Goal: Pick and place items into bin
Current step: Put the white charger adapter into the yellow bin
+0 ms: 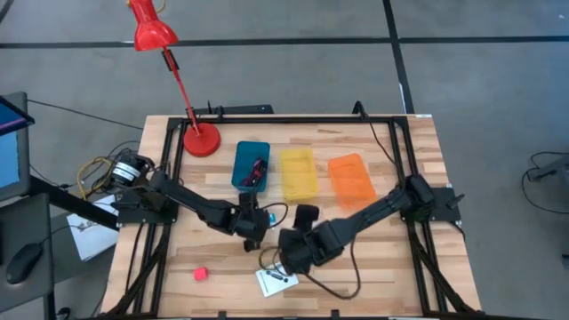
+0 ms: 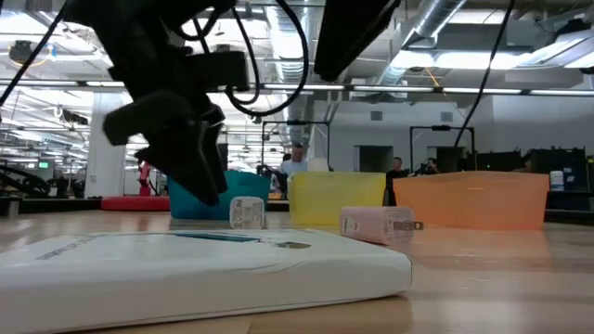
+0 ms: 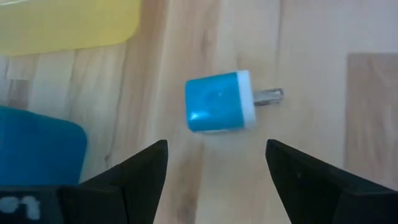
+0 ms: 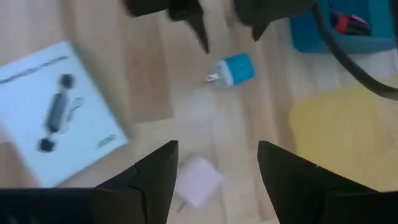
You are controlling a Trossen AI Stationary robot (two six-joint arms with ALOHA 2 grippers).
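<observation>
The left tool hangs just above the wooden surface with its fingers spread wide and nothing between them. A light-blue block, a small plug adapter with metal prongs on a white end face, lies on the surface just ahead of the fingertips, apart from both. In the high view the left tool sits near the middle of the surface, just in front of the blue bin.

The right tool is also open and holds nothing. It hovers over a pink block lying on the surface between its fingers, not visibly gripped. In the high view the right tool stands just beside the left tool, toward the front edge.

A white card with a black mark lies flat near the front edge. A red block lies well apart, toward the front left.

Three bins stand in a row at the back: the blue bin, which holds dark red and black items, a yellow bin and an orange bin. A red lamp stands beside the blue bin.

In the low view the pink block and the white card appear in front of the bins.
</observation>
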